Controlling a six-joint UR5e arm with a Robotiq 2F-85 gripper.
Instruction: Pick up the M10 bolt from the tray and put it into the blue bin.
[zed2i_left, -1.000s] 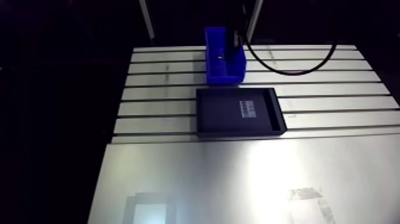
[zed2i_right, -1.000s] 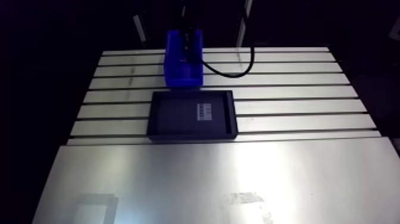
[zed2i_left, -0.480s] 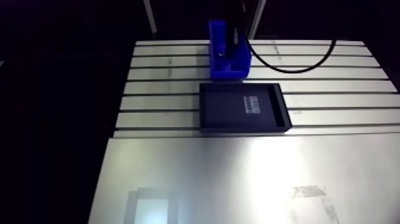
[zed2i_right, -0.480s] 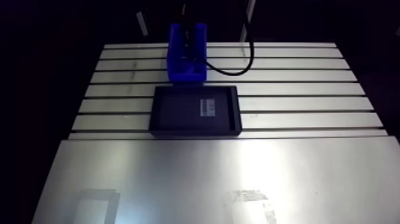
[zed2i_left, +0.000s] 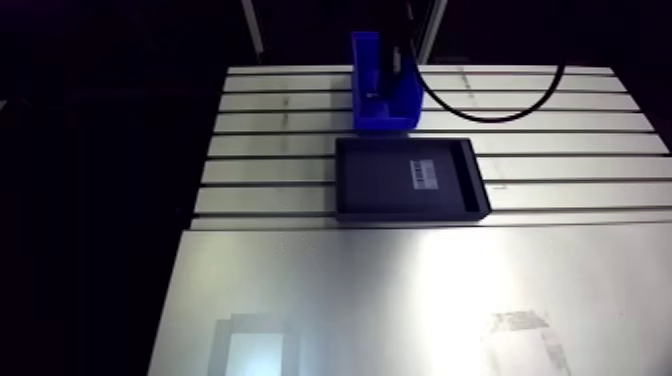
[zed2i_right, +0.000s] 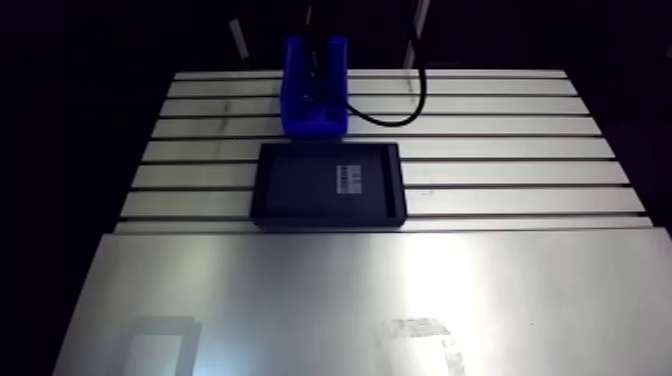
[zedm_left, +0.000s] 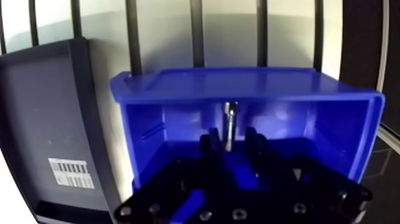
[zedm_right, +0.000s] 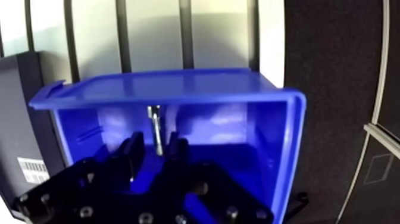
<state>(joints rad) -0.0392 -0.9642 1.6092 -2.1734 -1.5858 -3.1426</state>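
1. Jaws: In the wrist view the jaws are open around the M10 bolt. The two black tips stand close on either side of the shank. The bolt projects straight ahead of the jaws, in line with them, with its wider head end farthest from them.

2. Task item: The M10 bolt is inside the blue bin, within the rim and in front of the inner face of the far wall. It is not held by the jaws. Whether the head touches the wall cannot be told.

3. Blue bin: In the arm view the blue bin stands on the slotted tabletop at the upper centre of the frame. The arm's wrist comes down from the top edge of the frame into the bin opening. The jaws are too dark to read in this view.

4. Tray: The black tray lies flat on the tabletop, just below the blue bin in the frame and just beside it. A white barcode label lies on the tray floor, right of the tray's centre.

5. Tabletop: A smooth metal sheet covers the lower half of the frame, below the tray.
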